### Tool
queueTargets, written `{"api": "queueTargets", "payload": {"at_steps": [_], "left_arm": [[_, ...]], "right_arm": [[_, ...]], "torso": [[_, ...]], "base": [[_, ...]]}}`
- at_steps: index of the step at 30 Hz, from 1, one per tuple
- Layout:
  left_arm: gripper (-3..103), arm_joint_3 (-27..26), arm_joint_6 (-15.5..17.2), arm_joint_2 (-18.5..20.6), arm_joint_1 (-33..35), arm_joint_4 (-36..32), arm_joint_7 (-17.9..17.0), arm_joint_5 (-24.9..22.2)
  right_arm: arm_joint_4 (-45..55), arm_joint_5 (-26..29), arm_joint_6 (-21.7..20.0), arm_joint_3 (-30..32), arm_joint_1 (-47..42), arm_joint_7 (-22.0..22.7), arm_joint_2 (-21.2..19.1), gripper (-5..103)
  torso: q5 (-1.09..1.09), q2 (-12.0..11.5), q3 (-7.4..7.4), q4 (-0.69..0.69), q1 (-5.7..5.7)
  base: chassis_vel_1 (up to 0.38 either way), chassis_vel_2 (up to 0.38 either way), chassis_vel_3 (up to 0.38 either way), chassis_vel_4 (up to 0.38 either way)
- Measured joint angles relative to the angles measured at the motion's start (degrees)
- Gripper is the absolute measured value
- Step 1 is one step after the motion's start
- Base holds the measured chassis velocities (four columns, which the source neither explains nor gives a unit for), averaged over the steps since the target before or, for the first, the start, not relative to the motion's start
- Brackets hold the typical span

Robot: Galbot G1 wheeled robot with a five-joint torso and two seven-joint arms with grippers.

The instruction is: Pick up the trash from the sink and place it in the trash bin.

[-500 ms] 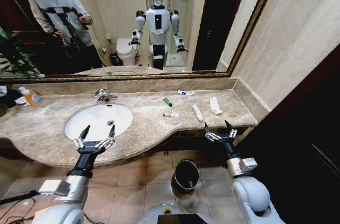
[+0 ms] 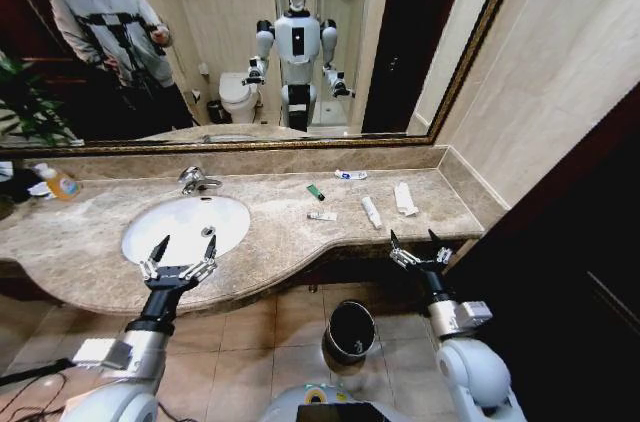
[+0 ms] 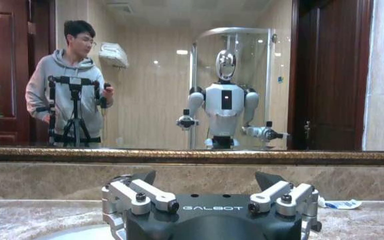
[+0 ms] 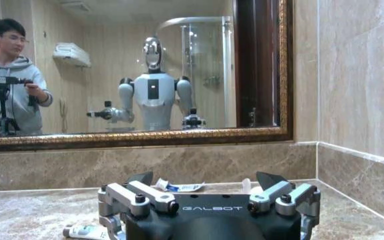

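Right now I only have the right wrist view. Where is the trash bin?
Observer: The trash bin stands on the floor below the counter edge, to the left of the right tool.
Operator: Where is the left tool?
Observer: The left tool is open, held at the front rim of the sink.
Operator: Any trash I can't see?
Observer: A green stick lies on the counter, right of the sink.

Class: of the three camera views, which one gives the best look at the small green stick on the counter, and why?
The head view: it looks down on the green stick, lying on the marble counter right of the sink, apart from the white tubes. In both wrist views, low behind each open pincer, I cannot make the stick out.
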Motion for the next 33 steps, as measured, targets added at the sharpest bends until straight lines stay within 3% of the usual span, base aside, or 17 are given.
{"api": "queueTargets", "payload": {"at_steps": [14, 26, 33], "left_arm": [[100, 0.0, 0.0, 0.0, 0.0, 0.0, 0.0, 0.0], [100, 0.0, 0.0, 0.0, 0.0, 0.0, 0.0, 0.0], [100, 0.0, 0.0, 0.0, 0.0, 0.0, 0.0, 0.0]], "right_arm": [[-1.9, 1.5, -0.5, 0.0, 0.5, 0.5, -5.8, 100], [-8.2, 4.8, -3.7, -1.0, 9.2, 0.2, -13.2, 100], [-20.1, 7.6, -5.2, -2.5, 21.8, -1.0, -18.5, 100]], "torso": [[0.01, 0.0, 0.0, 0.0, 0.0], [0.01, 0.0, 0.0, 0.0, 0.0], [0.0, 0.0, 0.01, 0.01, 0.01]], "base": [[0.0, 0.0, 0.0, 0.0], [0.0, 0.0, 0.0, 0.0], [0.0, 0.0, 0.0, 0.0]]}}
